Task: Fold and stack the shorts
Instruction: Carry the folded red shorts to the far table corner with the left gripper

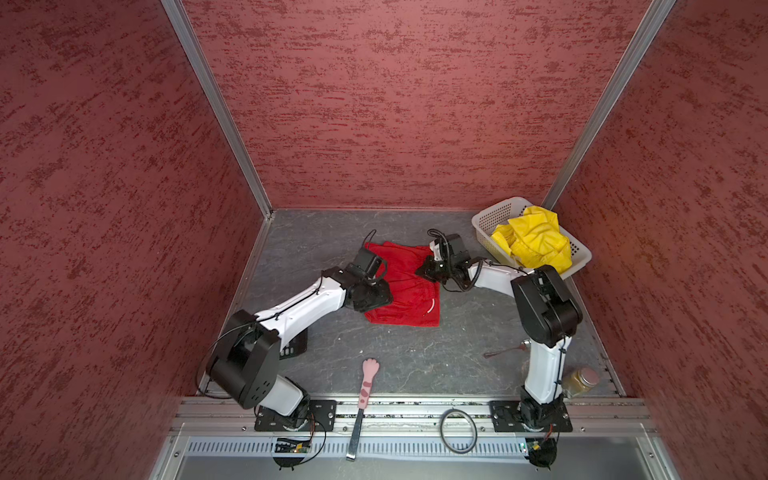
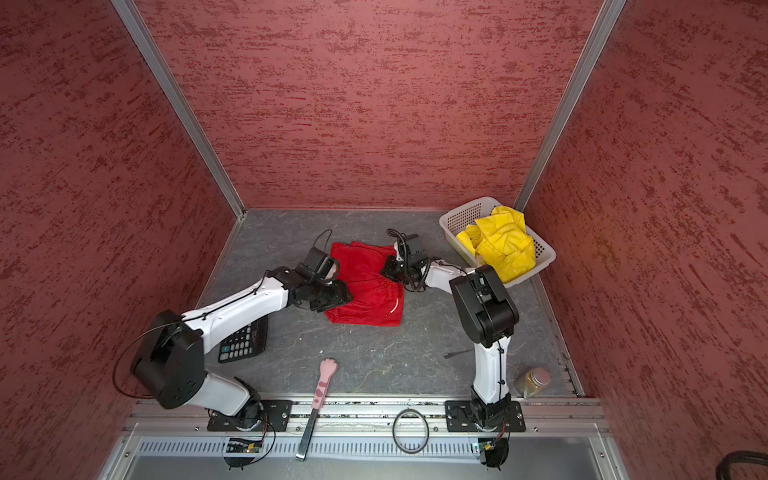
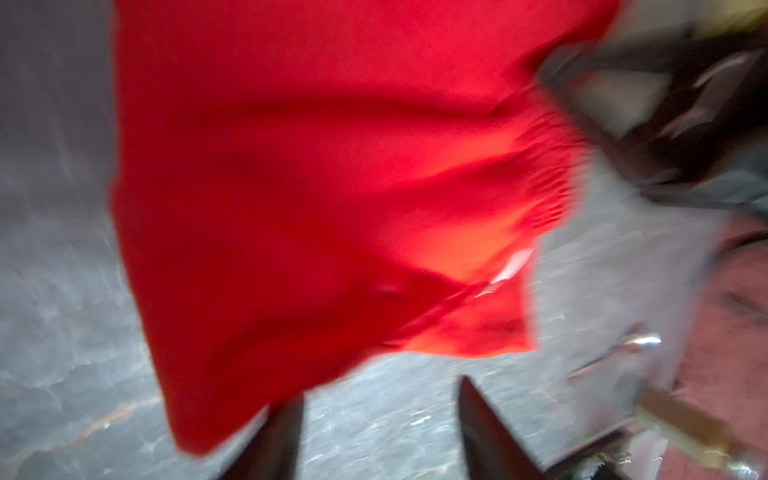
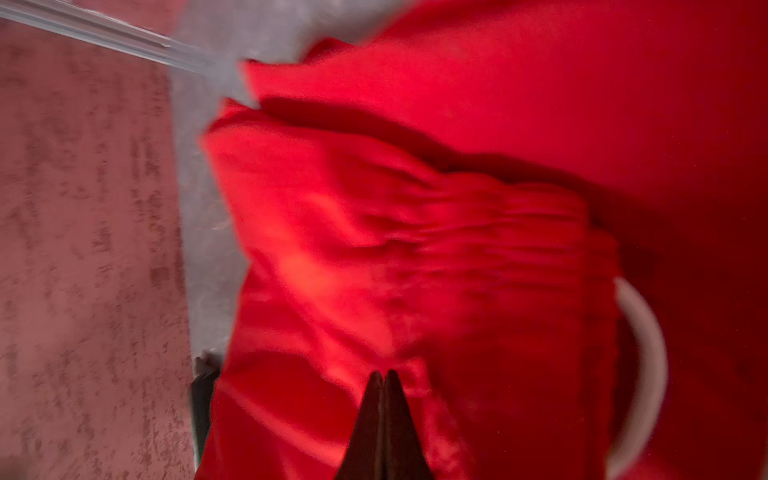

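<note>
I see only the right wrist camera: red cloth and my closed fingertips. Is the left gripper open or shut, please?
Observer: The left gripper is open; bare table shows between its jaws in the left wrist view.
Operator: Where is the yellow pair?
Observer: The yellow shorts lie crumpled in the white basket, at the back right corner in both top views.
Operator: Is something else on the table?
Observer: Yes, a black calculator lies under the left arm in a top view.

No legible text anywhere
</note>
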